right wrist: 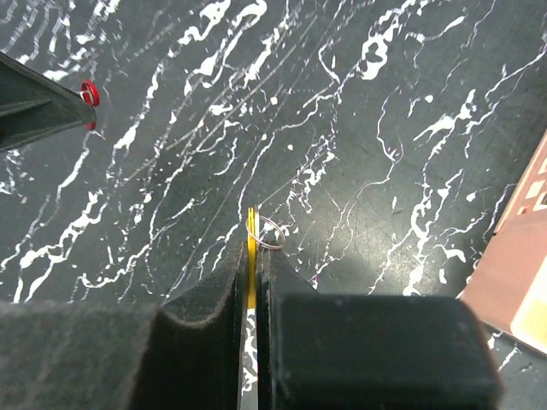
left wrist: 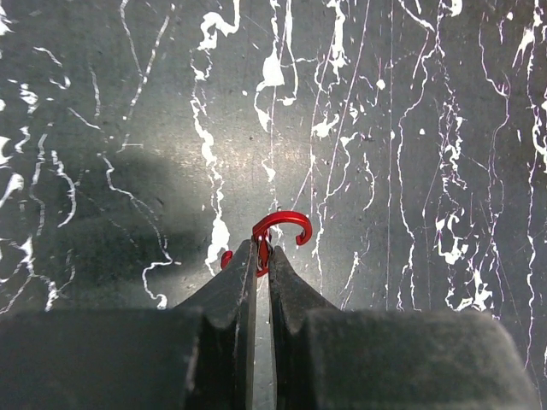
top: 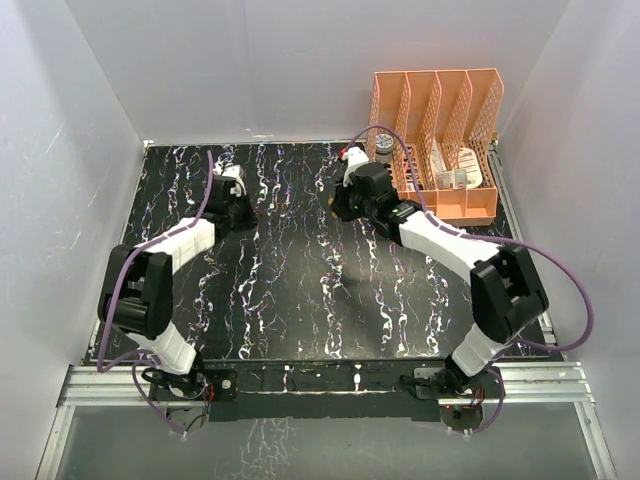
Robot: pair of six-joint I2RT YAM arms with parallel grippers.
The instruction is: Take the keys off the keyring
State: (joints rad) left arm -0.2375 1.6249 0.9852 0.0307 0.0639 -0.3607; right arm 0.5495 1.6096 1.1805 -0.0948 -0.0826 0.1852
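Observation:
My left gripper [left wrist: 261,249] is shut on the dark red keyring [left wrist: 286,224]. The keyring's open hooked end sticks out past the fingertips, above the black marbled table. My right gripper [right wrist: 254,243] is shut on a flat yellow-gold key [right wrist: 251,231], seen edge-on between the pads. A thin silvery wire ring [right wrist: 270,233] hangs through the key's tip. The key and the red keyring are apart. In the right wrist view the left fingertip with the red keyring [right wrist: 89,94] shows at the upper left. In the top view the left gripper [top: 250,208] and the right gripper [top: 338,205] are at mid-table, a short gap between them.
An orange slotted file rack [top: 440,140] with small items in it stands at the back right, just behind the right arm. Its corner shows in the right wrist view [right wrist: 517,282]. White walls enclose the black marbled table [top: 300,290].

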